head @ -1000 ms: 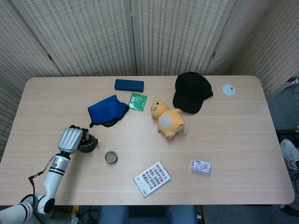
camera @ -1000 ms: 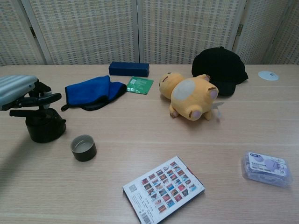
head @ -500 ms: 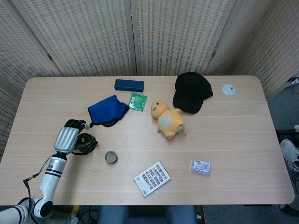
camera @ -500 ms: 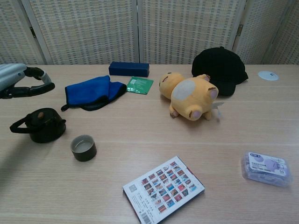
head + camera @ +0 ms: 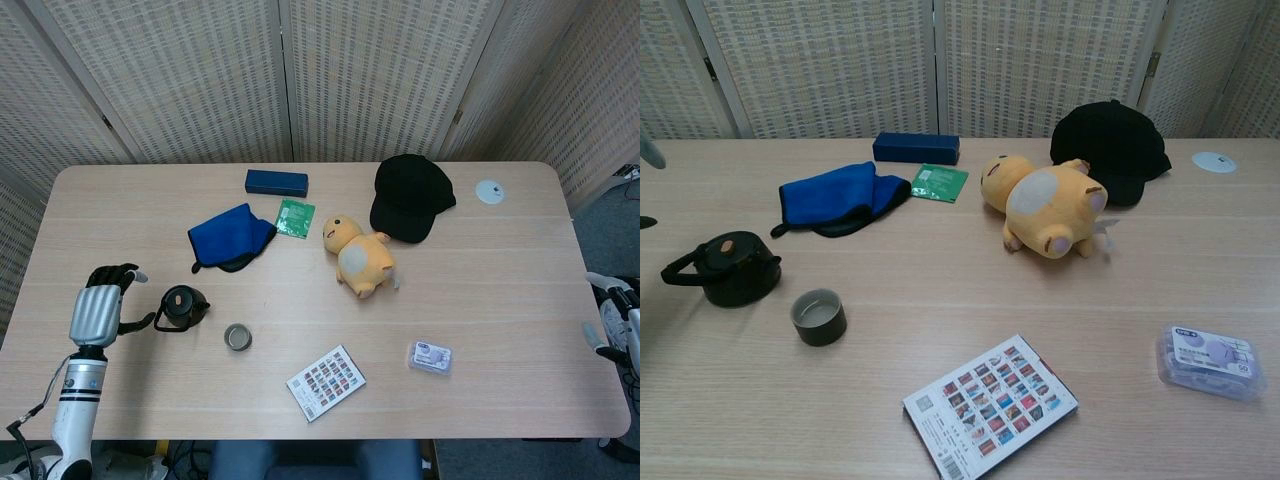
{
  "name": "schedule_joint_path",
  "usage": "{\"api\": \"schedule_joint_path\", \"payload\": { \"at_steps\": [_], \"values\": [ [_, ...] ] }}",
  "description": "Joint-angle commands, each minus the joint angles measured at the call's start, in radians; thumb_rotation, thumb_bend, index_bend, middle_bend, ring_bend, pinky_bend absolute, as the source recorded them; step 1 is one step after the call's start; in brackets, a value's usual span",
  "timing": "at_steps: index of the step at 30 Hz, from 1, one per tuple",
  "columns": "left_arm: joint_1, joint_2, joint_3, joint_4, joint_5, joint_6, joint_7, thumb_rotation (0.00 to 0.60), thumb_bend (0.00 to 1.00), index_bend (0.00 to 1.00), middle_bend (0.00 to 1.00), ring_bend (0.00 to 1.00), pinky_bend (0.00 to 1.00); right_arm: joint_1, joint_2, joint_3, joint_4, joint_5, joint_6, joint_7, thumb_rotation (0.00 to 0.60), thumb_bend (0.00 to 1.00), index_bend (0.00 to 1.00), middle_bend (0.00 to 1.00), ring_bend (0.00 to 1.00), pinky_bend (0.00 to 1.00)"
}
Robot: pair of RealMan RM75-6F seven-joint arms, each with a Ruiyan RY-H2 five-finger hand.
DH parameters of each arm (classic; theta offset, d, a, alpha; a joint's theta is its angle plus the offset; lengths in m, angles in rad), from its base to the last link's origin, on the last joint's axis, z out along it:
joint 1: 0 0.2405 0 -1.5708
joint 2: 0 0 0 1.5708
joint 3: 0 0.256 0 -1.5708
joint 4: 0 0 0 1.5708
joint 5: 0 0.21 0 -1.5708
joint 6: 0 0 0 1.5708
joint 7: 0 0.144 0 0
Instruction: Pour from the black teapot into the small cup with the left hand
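Note:
The black teapot (image 5: pixel 184 305) stands upright on the table at the left, its loop handle pointing left toward my left hand (image 5: pixel 98 312). That hand hovers a little apart from the handle with its fingers loosely spread, holding nothing. The small dark metal cup (image 5: pixel 237 337) sits just right of the teapot and nearer the front. The chest view shows the teapot (image 5: pixel 731 268) and the cup (image 5: pixel 819 316) side by side, with only slivers of the left hand at the frame's left edge. My right hand (image 5: pixel 610 315) shows beyond the table's right edge, fingers apart and empty.
A blue cloth (image 5: pixel 232 237), a dark blue box (image 5: pixel 277 182) and a green packet (image 5: pixel 295 218) lie behind the teapot. A yellow plush toy (image 5: pixel 360 257) and a black cap (image 5: pixel 411 197) sit mid-table. A patterned card (image 5: pixel 326 382) and a small plastic case (image 5: pixel 430 356) lie near the front.
My left hand let go of the teapot and drew back to the left. The teapot now stands free on the table. My right hand has appeared at the right edge.

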Motion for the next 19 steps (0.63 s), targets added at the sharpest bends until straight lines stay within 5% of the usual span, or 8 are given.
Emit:
{"api": "schedule_joint_path", "payload": {
  "at_steps": [1, 19],
  "values": [
    [0.047, 0.04, 0.03, -0.068, 0.017, 0.053, 0.039, 0.6, 0.18, 0.37, 0.24, 0.2, 0.13, 0.008, -0.023, -0.021, 0.023, -0.039, 0.007, 0.017, 0.6, 0.31, 0.23, 0.27, 0.16, 0.05],
    [0.171, 0.075, 0.126, -0.2, 0.151, 0.19, 0.09, 0.6, 0.18, 0.37, 0.24, 0.2, 0.13, -0.008, -0.05, -0.071, 0.007, -0.086, 0.032, -0.023, 0.6, 0.31, 0.23, 0.27, 0.16, 0.05]
  ]
}}
